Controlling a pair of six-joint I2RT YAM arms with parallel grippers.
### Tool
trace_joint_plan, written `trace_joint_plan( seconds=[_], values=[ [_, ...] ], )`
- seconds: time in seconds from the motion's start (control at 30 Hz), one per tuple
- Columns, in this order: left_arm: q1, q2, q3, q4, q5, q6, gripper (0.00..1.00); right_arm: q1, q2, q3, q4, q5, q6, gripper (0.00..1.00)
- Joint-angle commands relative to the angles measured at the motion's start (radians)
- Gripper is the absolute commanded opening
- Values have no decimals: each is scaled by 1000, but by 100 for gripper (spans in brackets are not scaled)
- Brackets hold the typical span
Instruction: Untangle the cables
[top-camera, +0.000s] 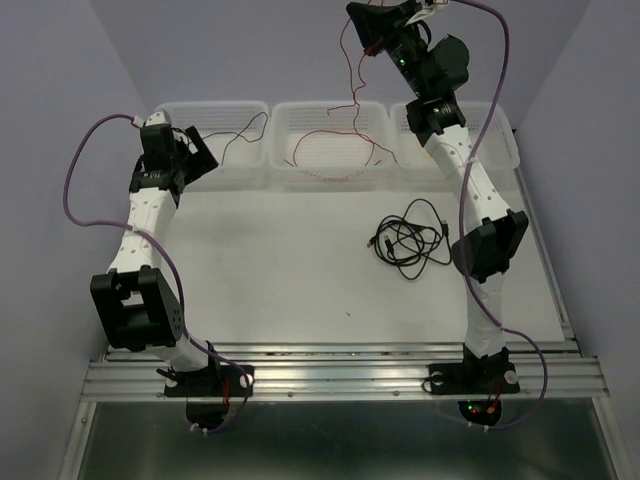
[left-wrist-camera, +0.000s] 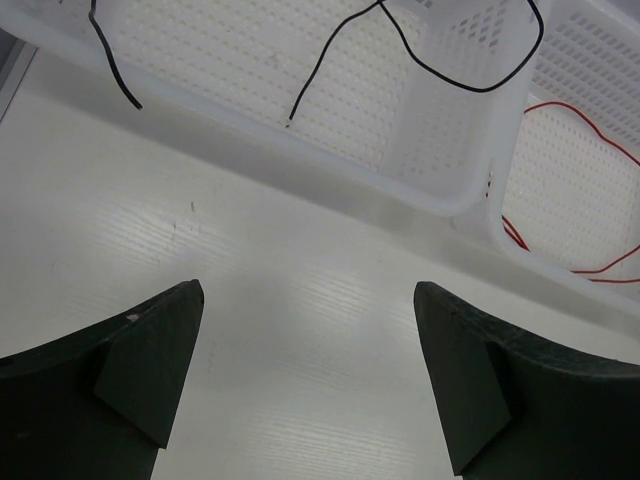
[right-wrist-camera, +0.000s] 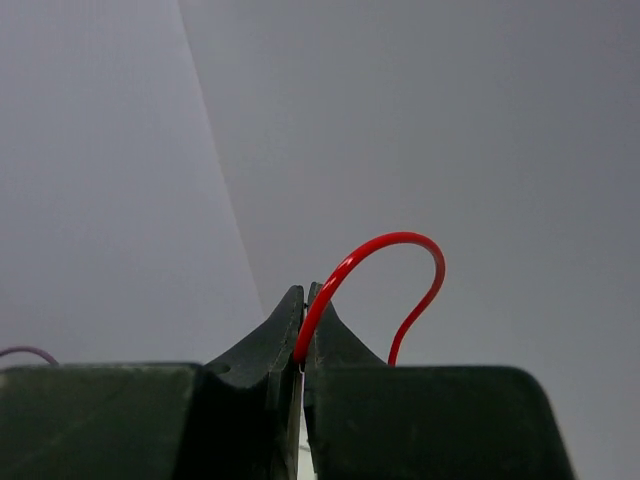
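Pinching the thin red wire (right-wrist-camera: 400, 237) between pressed-together fingers, right hand (right-wrist-camera: 304, 305) sits raised high at the far side. Red wire hangs from it down into the middle white perforated plastic basket (top-camera: 330, 104), lower part lying looped inside. Left hand (left-wrist-camera: 308, 300) spread wide, nothing between the fingers, hovering over the white bench (top-camera: 280, 270) just near of the left white perforated basket (left-wrist-camera: 250, 60). Thin black wire (left-wrist-camera: 480, 90) lies in that left basket. Coiled black cable (top-camera: 412, 240) with a small end connector lies on the bench, right of centre, beside the right arm.
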Motion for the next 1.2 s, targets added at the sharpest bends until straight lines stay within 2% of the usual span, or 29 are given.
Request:
trace_joint_plan(
  seconds=[0.0, 0.13, 0.2, 0.43, 0.57, 0.73, 0.83, 0.9, 0.97, 1.03, 1.1, 1.17],
  values=[
    [1, -13, -10, 67, 23, 1, 99, 38, 18, 70, 366, 65, 65, 1],
    [1, -12, -16, 78, 26, 12, 99, 48, 82, 99, 477, 93, 60, 1],
    [1, -12, -20, 79, 22, 20, 99, 48, 148, 161, 452, 127, 36, 1],
    [1, -13, -30, 86, 11, 40, 99, 48, 306, 148, 446, 245, -110, 1],
    [1, -4, -35, 96, 22, 43, 99, 48, 429, 194, 428, 276, -150, 1],
    [1, 10, -44, 99, 6, 47, 99, 48, 518, 170, 390, 323, -194, 1],
    [1, 17, -52, 105, 9, 46, 99, 48, 512, 55, 321, 366, -192, 1],
    [1, 22, -56, 109, 12, 46, 99, 48, 460, -113, 324, 359, -170, 1],
    [1, 30, -58, 107, 9, 47, 99, 48, 424, -213, 343, 355, -141, 1],
    [1, 33, -61, 101, 3, 47, 99, 48, 380, -308, 345, 359, -113, 5],
    [2, 33, -67, 99, -1, 44, 99, 48, 351, -341, 287, 342, -113, 16],
    [1, 37, -70, 99, 2, 41, 99, 48, 337, -336, 218, 337, -112, 35]
  ],
)
